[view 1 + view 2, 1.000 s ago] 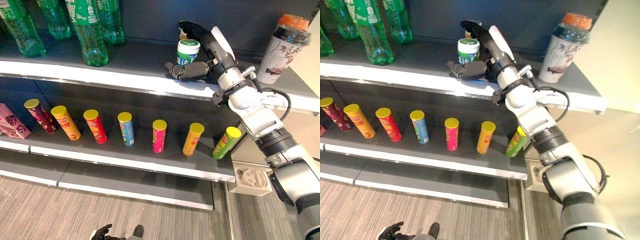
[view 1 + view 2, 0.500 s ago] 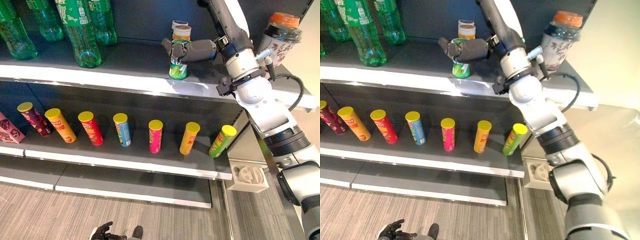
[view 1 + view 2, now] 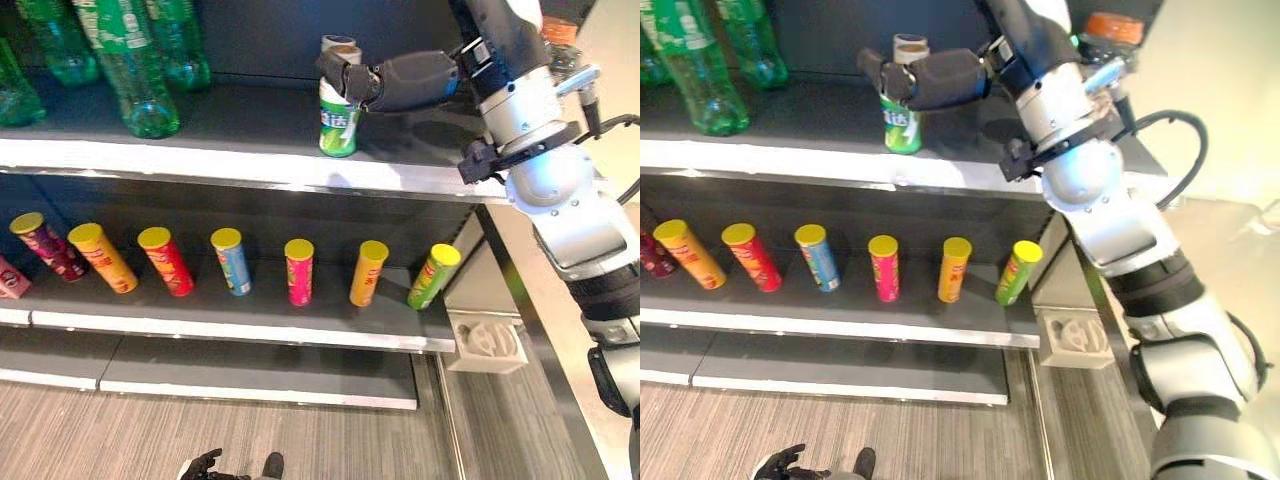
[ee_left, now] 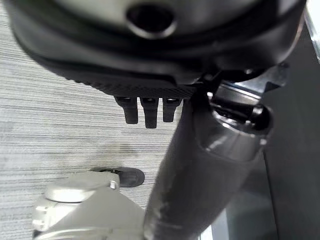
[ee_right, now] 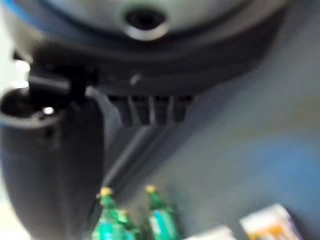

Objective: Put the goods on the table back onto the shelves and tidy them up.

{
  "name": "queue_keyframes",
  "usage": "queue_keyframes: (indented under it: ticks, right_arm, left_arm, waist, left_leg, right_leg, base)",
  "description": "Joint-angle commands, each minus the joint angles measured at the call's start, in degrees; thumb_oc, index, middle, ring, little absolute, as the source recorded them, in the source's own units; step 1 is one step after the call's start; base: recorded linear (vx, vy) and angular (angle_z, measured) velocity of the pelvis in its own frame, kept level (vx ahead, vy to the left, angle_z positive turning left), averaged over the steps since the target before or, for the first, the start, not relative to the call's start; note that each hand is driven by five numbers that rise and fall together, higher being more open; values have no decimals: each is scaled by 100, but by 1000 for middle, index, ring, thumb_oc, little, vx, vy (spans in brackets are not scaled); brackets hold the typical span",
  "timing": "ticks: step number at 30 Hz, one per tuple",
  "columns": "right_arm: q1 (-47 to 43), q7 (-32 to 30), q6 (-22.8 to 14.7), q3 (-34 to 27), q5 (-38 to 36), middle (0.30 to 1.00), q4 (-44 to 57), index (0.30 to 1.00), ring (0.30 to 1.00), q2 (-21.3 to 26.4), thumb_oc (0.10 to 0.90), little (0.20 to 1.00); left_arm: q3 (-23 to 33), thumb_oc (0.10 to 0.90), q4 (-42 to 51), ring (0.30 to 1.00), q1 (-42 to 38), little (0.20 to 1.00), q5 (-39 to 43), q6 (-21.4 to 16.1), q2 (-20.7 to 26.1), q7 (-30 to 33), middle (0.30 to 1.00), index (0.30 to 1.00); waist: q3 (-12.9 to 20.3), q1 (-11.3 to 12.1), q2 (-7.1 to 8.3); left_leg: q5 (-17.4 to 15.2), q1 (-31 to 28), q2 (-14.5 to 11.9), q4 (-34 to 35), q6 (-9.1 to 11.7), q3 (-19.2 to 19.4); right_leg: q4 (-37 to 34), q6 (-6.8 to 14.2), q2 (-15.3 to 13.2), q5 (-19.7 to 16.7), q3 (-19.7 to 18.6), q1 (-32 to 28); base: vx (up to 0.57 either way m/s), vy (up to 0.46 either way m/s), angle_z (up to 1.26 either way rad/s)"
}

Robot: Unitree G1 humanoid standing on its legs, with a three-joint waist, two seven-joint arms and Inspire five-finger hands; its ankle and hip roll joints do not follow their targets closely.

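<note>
A green-and-white canister (image 3: 338, 122) stands slightly tilted on the upper shelf (image 3: 250, 165), near its front edge. My right hand (image 3: 405, 80) reaches in from the right above it, and its open fingers (image 3: 880, 72) pass in front of the canister's top, not gripping it. Just behind the canister stands a beige can (image 3: 336, 45), partly hidden by the hand. My left hand (image 3: 204, 465) hangs low over the floor, fingers relaxed and holding nothing.
Green bottles (image 3: 128, 60) stand at the left of the upper shelf. An orange-lidded cup (image 3: 1108, 27) sits at its right end behind my arm. Several coloured tubes (image 3: 298, 272) line the lower shelf (image 3: 300, 325). A white fitting (image 3: 486, 342) lies on the floor.
The camera has shifted. My right hand rose off the shelf and moved over the canister's top; the canister now sits nearer the shelf's front edge, and the beige can behind it shows.
</note>
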State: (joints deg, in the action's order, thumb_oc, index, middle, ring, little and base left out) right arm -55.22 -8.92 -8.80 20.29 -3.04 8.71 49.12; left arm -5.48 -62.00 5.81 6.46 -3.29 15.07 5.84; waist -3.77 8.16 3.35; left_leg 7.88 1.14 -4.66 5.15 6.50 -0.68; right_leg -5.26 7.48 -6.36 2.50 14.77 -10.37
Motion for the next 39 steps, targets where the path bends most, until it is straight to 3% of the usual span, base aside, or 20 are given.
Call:
queue_keyframes:
  ticks: [1,10,11,13,16,18,21,26,31,35,36,39]
  right_arm:
    - [-178,90,-403,-324,-195,900,287,900,900,191,800,900]
    - [1111,951,-653,-614,-1256,900,1379,900,900,-104,800,900]
    - [1532,1150,-685,-587,-1591,900,1555,900,900,-473,800,900]
    - [1878,1363,-635,-491,-1764,900,1614,900,900,-733,800,900]
    - [1888,1366,-633,-496,-1765,900,1620,900,900,-735,800,900]
    - [3391,1979,-372,-411,-2467,900,1339,900,900,-1270,800,900]
    - [4342,2352,-206,-402,-2775,900,1125,900,900,-1309,800,900]
    - [5438,2678,122,-245,-2417,900,240,900,900,-1278,800,900]
    - [5720,2704,202,-224,-2065,900,-483,900,900,-1269,800,900]
    - [5774,2373,224,-103,-1252,900,-1871,900,900,-1504,800,900]
    - [5775,2074,243,-86,-749,900,-2758,900,900,-1788,800,900]
    - [5720,1663,258,-116,-338,900,-3658,900,900,-2155,800,900]
  left_arm:
    - [-157,800,-150,900,-476,900,-325,-130,136,76,900,900]
    - [-142,800,24,900,-538,900,-509,-189,97,-80,900,900]
    - [-181,800,90,900,-508,900,-541,-208,38,-110,900,900]
    - [-196,800,168,900,-484,900,-576,-226,-3,-148,900,900]
    - [-198,800,170,900,-478,900,-576,-226,0,-149,900,900]
    - [-91,800,383,900,-409,900,-658,-271,-29,-238,900,900]
    - [-61,800,518,900,-317,900,-734,-302,-26,-313,900,900]
    - [-100,800,641,900,-271,900,-915,-340,-2,-402,900,900]
    - [-208,800,662,900,-232,900,-943,-354,-7,-455,900,900]
    - [-374,800,701,900,-246,900,-972,-365,-42,-470,900,900]
    - [-459,800,678,900,-272,900,-962,-361,-66,-437,900,900]
    - [-533,800,648,900,-357,900,-900,-340,-99,-374,900,900]
  waist:
    - [402,67,56]
    - [436,-290,-79]
    - [399,-396,-140]
    - [383,-459,-178]
    - [388,-451,-175]
    - [279,-634,-309]
    - [232,-689,-328]
    - [156,-723,-340]
    - [117,-703,-325]
    - [95,-668,-317]
    - [91,-653,-312]
    - [83,-643,-314]
  left_leg:
    - [-957,-521,-180,-15,120,657]
    - [-996,-646,-296,-15,117,1034]
    - [-984,-670,-333,-17,112,1104]
    - [-973,-680,-364,-17,122,1199]
    - [-975,-683,-365,-16,123,1207]
    - [-961,-697,-407,-15,146,1302]
    - [-946,-655,-403,-15,156,1292]
    - [-916,-560,-410,-45,193,1265]
    - [-891,-483,-399,-53,210,1210]
    - [-875,-459,-382,-53,197,1152]
    - [-882,-460,-363,-54,184,1125]
    - [-892,-468,-345,-54,166,1104]
  right_leg:
    - [328,516,-208,88,-119,641]
    - [331,516,-110,69,-470,804]
    - [332,502,-76,61,-578,853]
    - [325,490,-42,50,-677,893]
    - [326,490,-40,50,-684,895]
    - [389,472,-8,65,-788,943]
    - [426,464,-9,73,-790,982]
    - [438,470,-18,88,-732,1022]
    - [445,487,-41,82,-694,1064]
    - [432,494,-64,71,-662,1050]
    - [431,493,-62,73,-652,1037]
    - [430,489,-60,79,-635,1014]
  base:
    - [-21,-12,-28]
    - [-31,-16,-30]
    - [-51,-22,-40]
    - [-43,-22,-39]
    - [-15,0,-28]
    - [-70,7,-4]
    - [-27,-4,-15]
    - [-1,-1,-1]
    - [-3,-2,1]
    - [-1,1,9]
    - [11,0,8]
    - [14,-2,14]
